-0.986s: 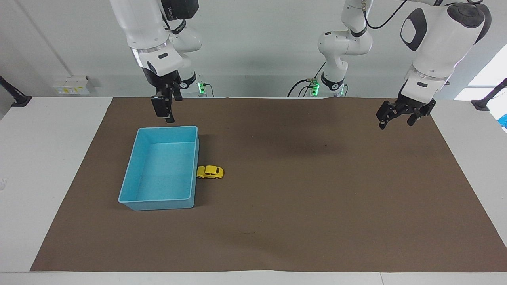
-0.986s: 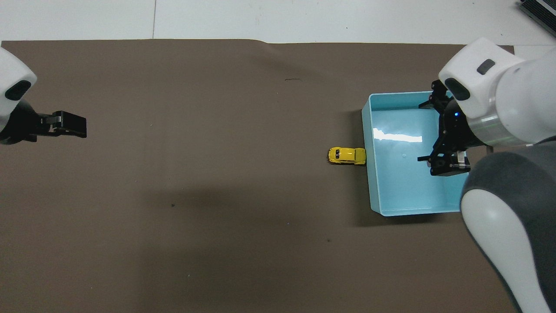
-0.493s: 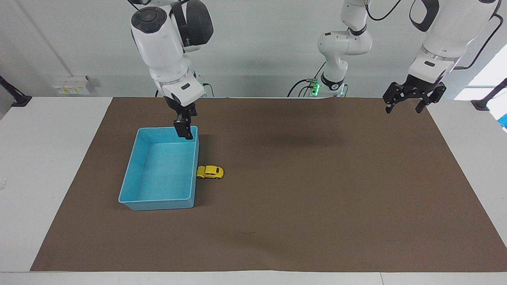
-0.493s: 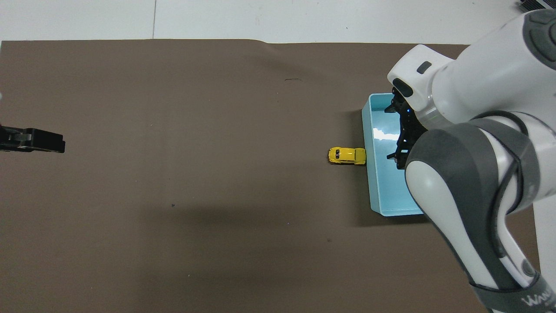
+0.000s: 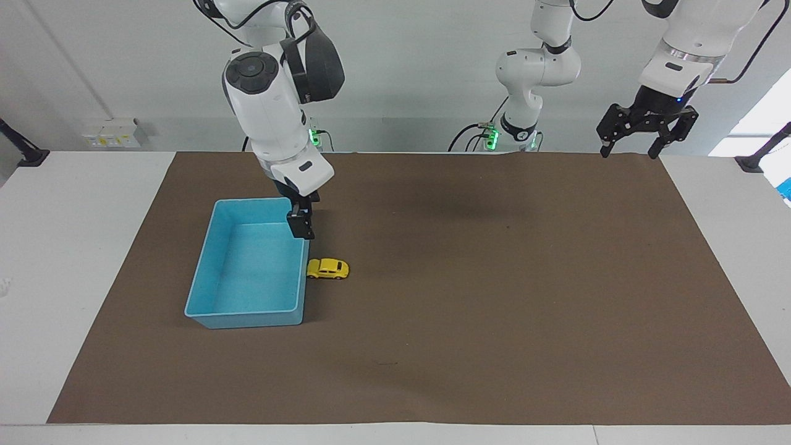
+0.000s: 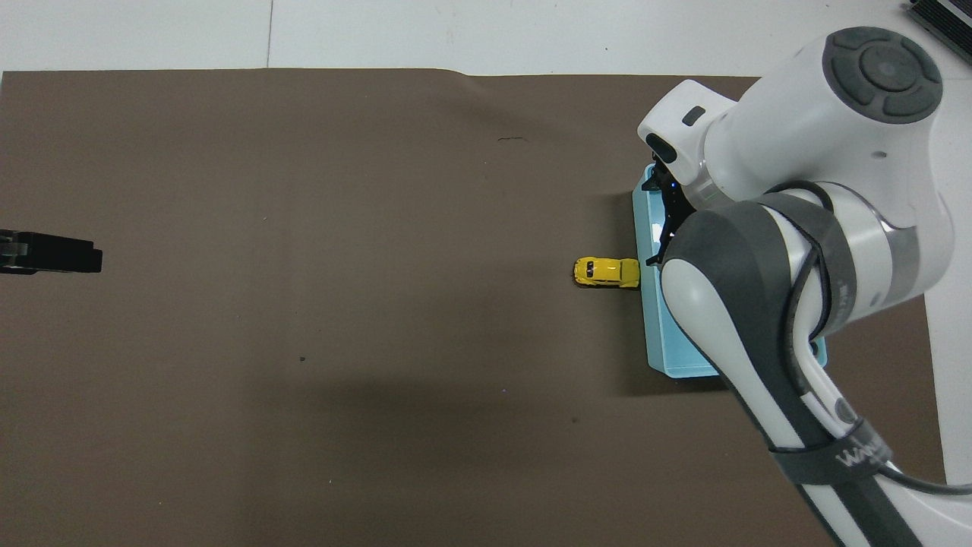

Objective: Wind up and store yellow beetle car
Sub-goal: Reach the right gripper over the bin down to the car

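Right claw [image 5: 302, 227], apart, mostly arm-hidden overhead over blue bin [image 5: 213, 281]; left claw [image 5: 639, 131] apart.

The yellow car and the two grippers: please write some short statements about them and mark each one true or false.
1. The yellow car lies inside the blue bin. False: it stands on the brown mat, against the bin's outer wall.
2. The right gripper holds the car. False: it is open and empty, above the bin's wall.
3. The left gripper is open and empty, waiting at the left arm's end of the table. True.
4. The bin is empty. True.
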You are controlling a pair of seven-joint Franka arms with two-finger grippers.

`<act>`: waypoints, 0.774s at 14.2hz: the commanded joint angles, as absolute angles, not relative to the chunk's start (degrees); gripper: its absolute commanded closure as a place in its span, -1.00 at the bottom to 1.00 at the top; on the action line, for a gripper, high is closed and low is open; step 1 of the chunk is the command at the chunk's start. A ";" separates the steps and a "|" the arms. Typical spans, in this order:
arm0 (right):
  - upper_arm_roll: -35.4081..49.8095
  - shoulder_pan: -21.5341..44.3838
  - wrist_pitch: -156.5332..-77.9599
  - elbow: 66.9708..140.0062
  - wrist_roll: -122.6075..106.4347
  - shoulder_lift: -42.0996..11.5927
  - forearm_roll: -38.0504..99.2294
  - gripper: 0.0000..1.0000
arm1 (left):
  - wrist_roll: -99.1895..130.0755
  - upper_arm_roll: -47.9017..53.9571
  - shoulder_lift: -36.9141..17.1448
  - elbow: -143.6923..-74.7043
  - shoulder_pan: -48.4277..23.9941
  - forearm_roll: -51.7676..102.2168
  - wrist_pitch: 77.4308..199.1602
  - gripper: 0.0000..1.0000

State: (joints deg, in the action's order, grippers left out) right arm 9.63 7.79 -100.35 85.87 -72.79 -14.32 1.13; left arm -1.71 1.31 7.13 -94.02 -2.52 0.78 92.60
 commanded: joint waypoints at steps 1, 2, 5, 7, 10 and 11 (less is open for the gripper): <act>10.02 7.38 -101.25 86.04 -75.58 -14.94 1.14 -1.00 | -2.20 1.32 7.73 -94.13 -1.49 2.11 91.14 -1.00; 10.02 7.30 -101.42 86.48 -75.67 -14.94 1.14 -1.00 | -1.85 1.32 7.73 -94.04 -1.49 2.11 91.14 -1.00; 10.02 7.38 -103.26 88.50 -75.85 -14.85 0.79 -1.00 | -2.20 1.49 7.56 -93.51 -1.50 1.93 90.97 -1.00; 10.02 7.38 -103.97 89.64 -75.85 -14.59 0.79 -1.00 | -2.11 1.49 7.56 -93.51 -1.41 1.93 91.05 -1.00; 10.11 7.29 -104.41 90.52 -75.76 -15.11 0.79 -1.00 | -2.20 1.49 7.56 -93.43 -1.58 1.93 91.05 -1.00; 10.02 7.47 -105.72 91.22 -75.76 -15.20 0.79 -1.00 | -2.11 1.49 7.56 -93.43 -1.58 1.93 91.05 -1.00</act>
State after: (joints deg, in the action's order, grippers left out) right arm 9.62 7.89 -103.11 89.14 -74.13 -15.26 1.02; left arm -1.70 1.03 7.14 -93.97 -2.46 1.18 92.29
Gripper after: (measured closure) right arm 0.000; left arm 0.000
